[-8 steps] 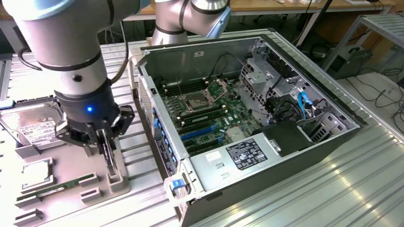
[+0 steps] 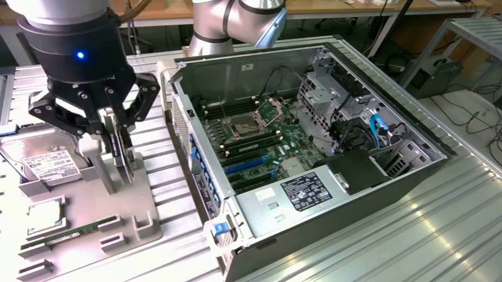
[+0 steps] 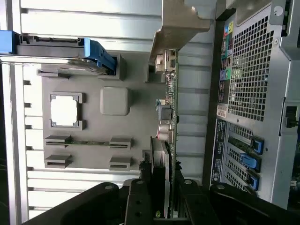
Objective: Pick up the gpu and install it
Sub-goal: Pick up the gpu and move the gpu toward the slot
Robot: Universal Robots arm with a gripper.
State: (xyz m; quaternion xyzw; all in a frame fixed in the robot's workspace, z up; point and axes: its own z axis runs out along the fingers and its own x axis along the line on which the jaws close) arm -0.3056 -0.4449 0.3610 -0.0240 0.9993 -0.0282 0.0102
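Note:
The gpu (image 2: 123, 154) is a thin dark card standing on edge at a grey upright holder (image 2: 106, 176) on the fixture tray, at the exterior view's left. My gripper (image 2: 117, 144) comes down from above with one black finger on each flat face of the card, shut on it. In the wrist view the gpu (image 3: 169, 117) is seen edge-on, its pale metal bracket (image 3: 180, 28) at the far end, and my gripper (image 3: 166, 176) clamps its near end. I cannot tell whether the card's lower edge still rests in the holder.
The open computer case (image 2: 377, 106) lies just to the exterior view's right of the tray, with blue expansion slots (image 2: 247, 165) on its motherboard. On the grey tray (image 2: 149, 235) lie a hard drive (image 2: 39, 161), a square processor (image 2: 47, 214) and a green RAM stick (image 2: 70, 235).

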